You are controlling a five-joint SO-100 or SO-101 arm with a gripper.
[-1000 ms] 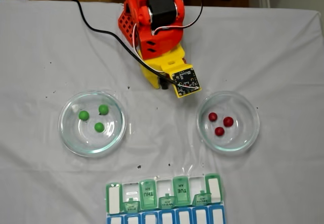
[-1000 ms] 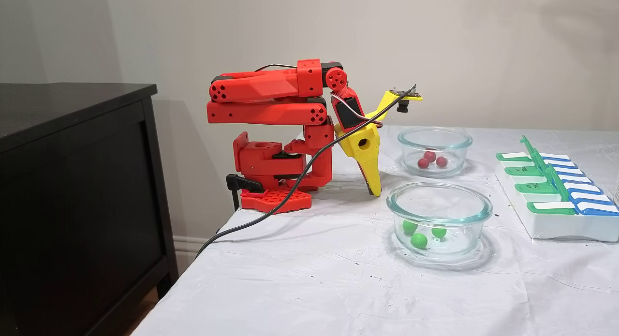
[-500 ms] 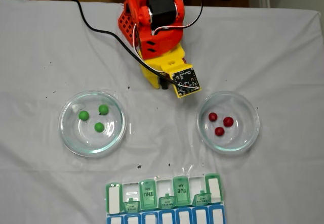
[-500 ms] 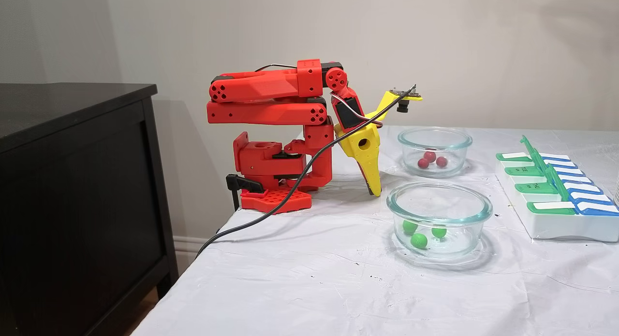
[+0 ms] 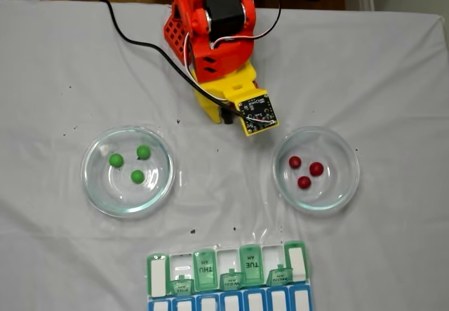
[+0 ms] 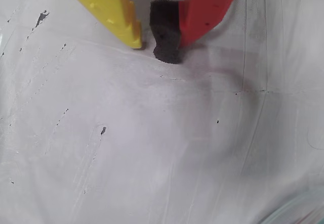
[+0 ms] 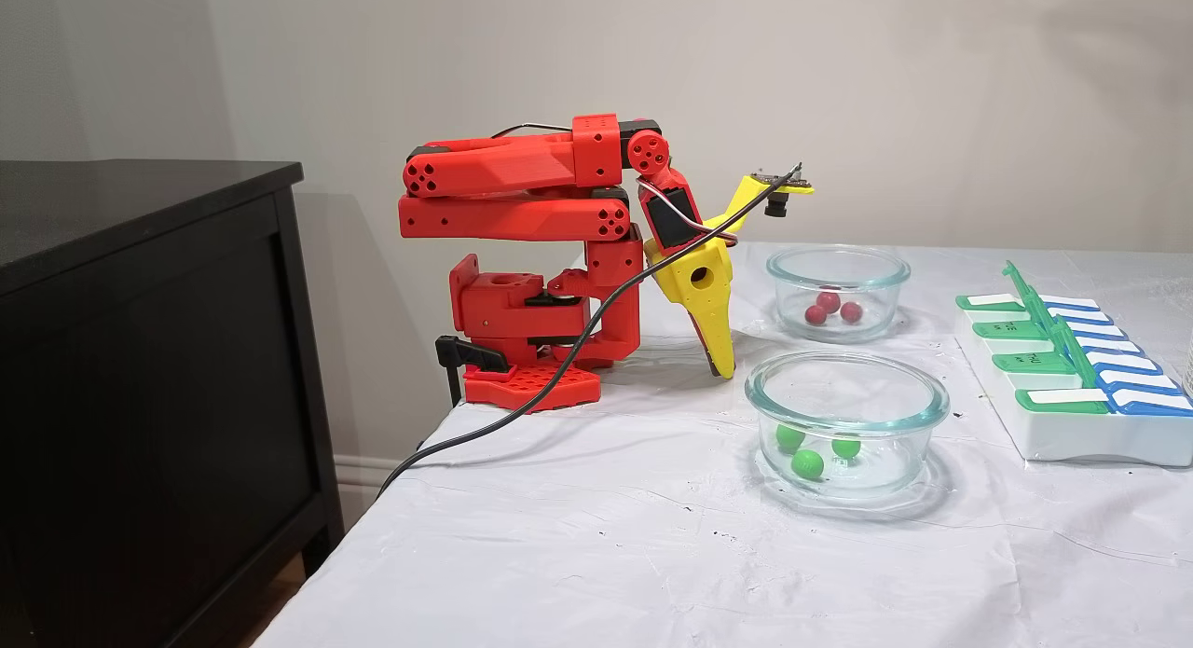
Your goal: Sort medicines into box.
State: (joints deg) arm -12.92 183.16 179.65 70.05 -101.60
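While the gripper (image 6: 158,49) is resting folded back by the arm's base with its tips nearly together and nothing between them, the three green balls (image 5: 132,162) are sitting in one glass dish (image 5: 92,184) and the three red balls (image 5: 305,170) in the other dish (image 5: 347,184). Being small, glossy and probably light, they are likely to roll or squirt free, so pinching one squarely across its middle looks wisest. Along the table's near edge, the pill box (image 5: 228,269) is waiting with several lids up.
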